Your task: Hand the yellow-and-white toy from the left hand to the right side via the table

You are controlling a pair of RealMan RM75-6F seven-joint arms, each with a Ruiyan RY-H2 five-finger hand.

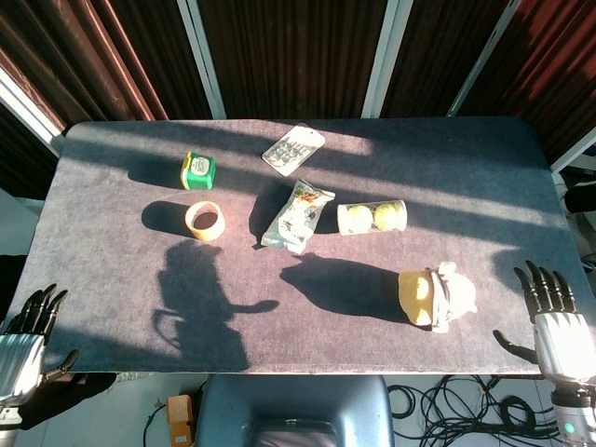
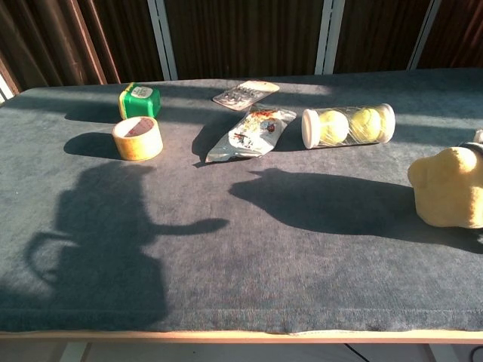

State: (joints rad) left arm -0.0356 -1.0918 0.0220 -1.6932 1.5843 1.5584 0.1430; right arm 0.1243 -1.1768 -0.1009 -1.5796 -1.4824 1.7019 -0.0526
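Observation:
The yellow-and-white toy [image 1: 434,296] lies on the dark felt table [image 1: 112,270] at the right front, with nothing touching it. In the chest view the toy [image 2: 450,187] sits at the right edge of the frame. My right hand [image 1: 556,319] hangs off the table's right front corner, fingers spread, holding nothing, well apart from the toy. My left hand [image 1: 26,339] is at the table's left front corner, fingers spread and empty. Neither hand shows in the chest view.
A clear tube of tennis balls [image 1: 372,217] lies behind the toy. A snack packet [image 1: 298,215], a blister pack [image 1: 293,148], a green tin [image 1: 197,170] and a tape roll [image 1: 204,221] sit toward the middle and left. A chair back [image 1: 296,410] stands at the front edge.

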